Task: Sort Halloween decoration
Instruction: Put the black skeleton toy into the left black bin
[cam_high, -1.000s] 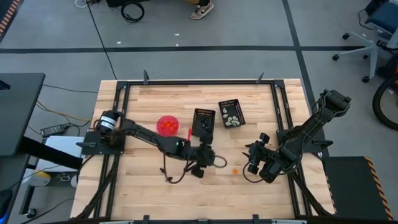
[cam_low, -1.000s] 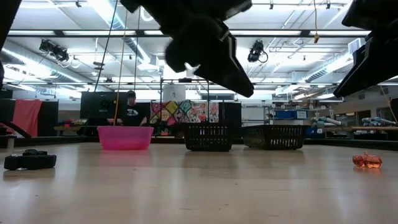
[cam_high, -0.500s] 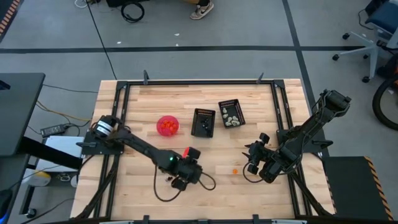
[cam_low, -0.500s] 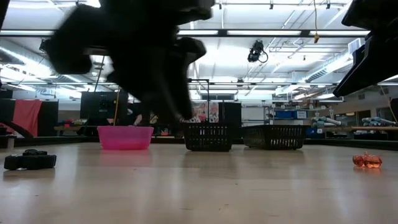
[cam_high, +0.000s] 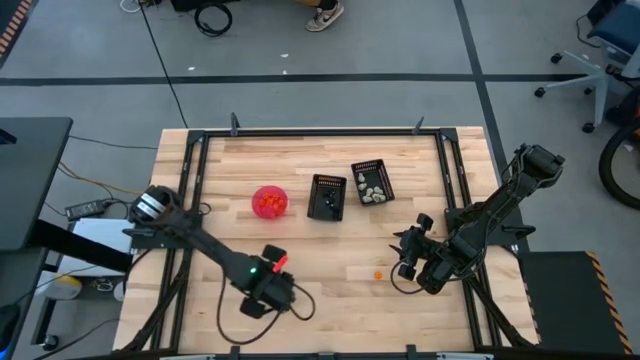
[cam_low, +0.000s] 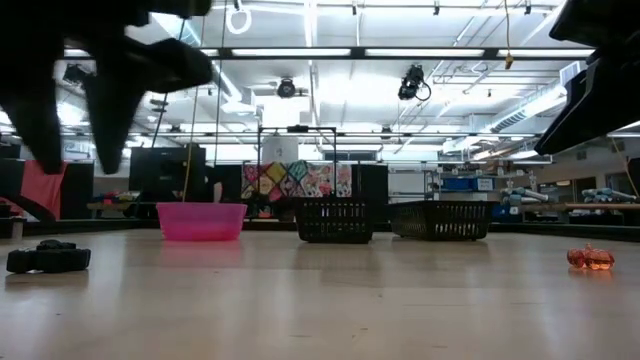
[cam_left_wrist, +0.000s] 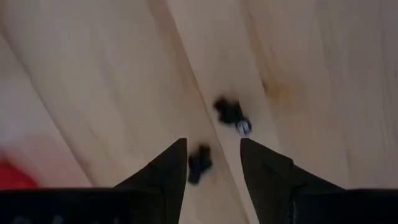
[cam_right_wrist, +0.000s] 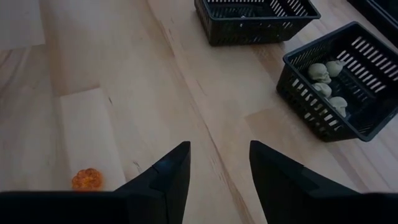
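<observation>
My left gripper (cam_high: 262, 296) hovers open above the near-left part of the table; in the low view it (cam_low: 75, 160) hangs well above the wood. In its wrist view, my left gripper (cam_left_wrist: 212, 144) has one small black trinket (cam_left_wrist: 199, 163) lying on the table between the fingers and another black trinket (cam_left_wrist: 229, 112) just beyond. The low view shows a black trinket (cam_low: 48, 258) on the table. An orange pumpkin trinket (cam_high: 377, 274) (cam_right_wrist: 86, 179) lies near my right gripper (cam_high: 405, 262) (cam_right_wrist: 219, 146), which waits open at the table's right side.
A pink bowl (cam_high: 269, 201) (cam_low: 201, 221) holds orange pieces. Beside it stand two black slotted baskets: one basket (cam_high: 328, 196) (cam_right_wrist: 255, 18) with dark pieces and another basket (cam_high: 371, 183) (cam_right_wrist: 339, 81) with pale skull trinkets (cam_right_wrist: 323, 78). Bare wood lies between the arms.
My left arm has swung away from the baskets, toward the table's near edge and left, crossing the low view from centre to left. Its gripper now hangs over the black trinkets. My right arm has kept still.
</observation>
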